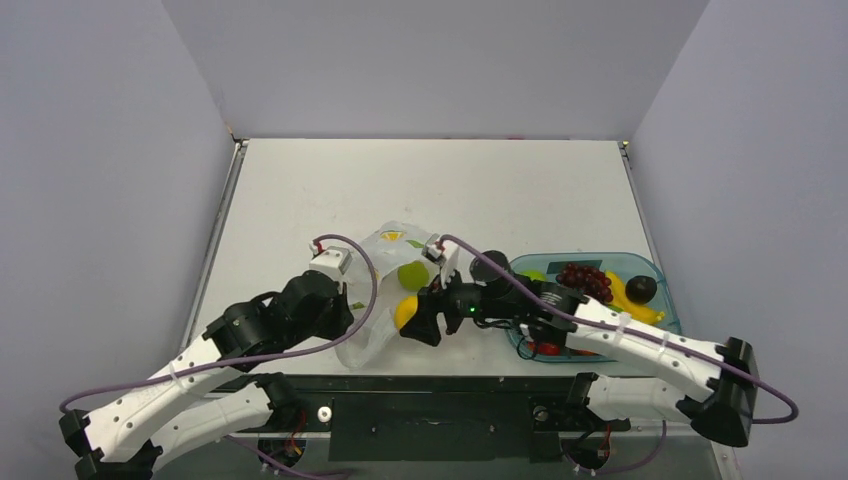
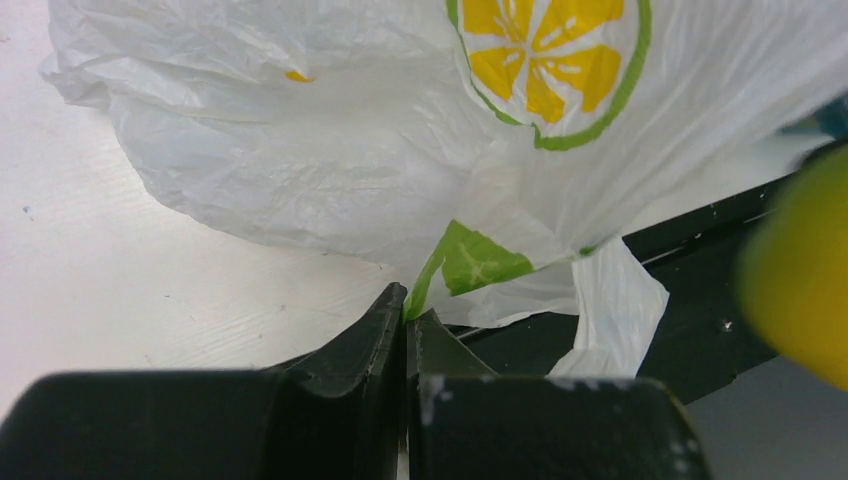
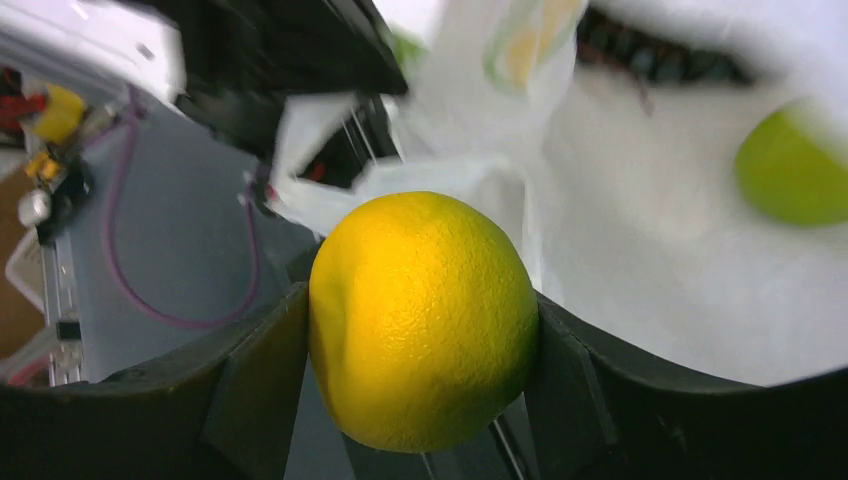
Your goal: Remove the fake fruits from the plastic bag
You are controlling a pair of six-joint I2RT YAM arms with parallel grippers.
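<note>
At the near edge of the bench [image 1: 300,190], your right fingers [image 3: 255,390] are clamping a yellow lemon [image 3: 425,320] between them. They are holding it just beside the plastic bag [image 2: 300,170], while your left fingers [image 2: 365,340] are pinching tight on the bag's lower edge at a green leaf print. Farther in, a green apple [image 1: 413,275] is lying inside the bag, and off to the right the teal tray [image 1: 640,262] is carrying purple grapes [image 1: 585,280] and a banana [image 1: 622,294].

The bag [image 1: 380,262] lies left of tray [image 1: 628,260] (grapes [image 1: 585,278] inside).
</note>
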